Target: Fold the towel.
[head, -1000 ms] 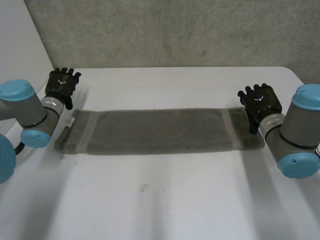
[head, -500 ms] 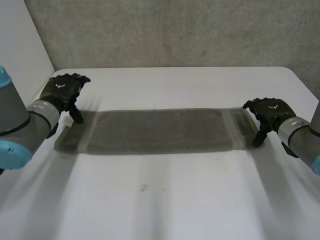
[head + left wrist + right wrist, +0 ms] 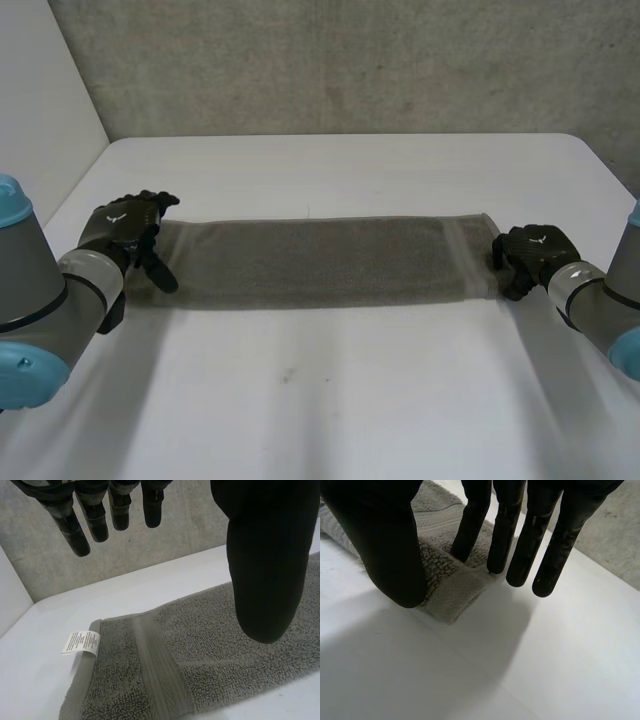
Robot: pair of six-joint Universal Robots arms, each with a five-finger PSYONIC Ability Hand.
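A long grey towel (image 3: 320,262) lies flat across the white table (image 3: 320,400), stretched from left to right. My left hand (image 3: 125,232) hovers over its left end, fingers straight and thumb apart. In the left wrist view that hand (image 3: 265,555) hangs above the towel (image 3: 200,645), whose white label (image 3: 81,642) sticks out at the end edge. My right hand (image 3: 535,255) is at the towel's right end. In the right wrist view that hand (image 3: 385,535) straddles the near corner of the towel (image 3: 450,587), thumb on one side, fingertips (image 3: 467,535) touching the pile on the other.
A grey concrete wall (image 3: 350,60) runs behind the table. A white panel (image 3: 40,110) stands at the far left. The table's right edge (image 3: 610,165) lies close to my right arm. Bare tabletop stretches in front of the towel.
The right hand came down onto the towel's right end; the left hand is still above the left end. The right hand's fingers and thumb have drawn closer together around the corner. The towel has not shifted.
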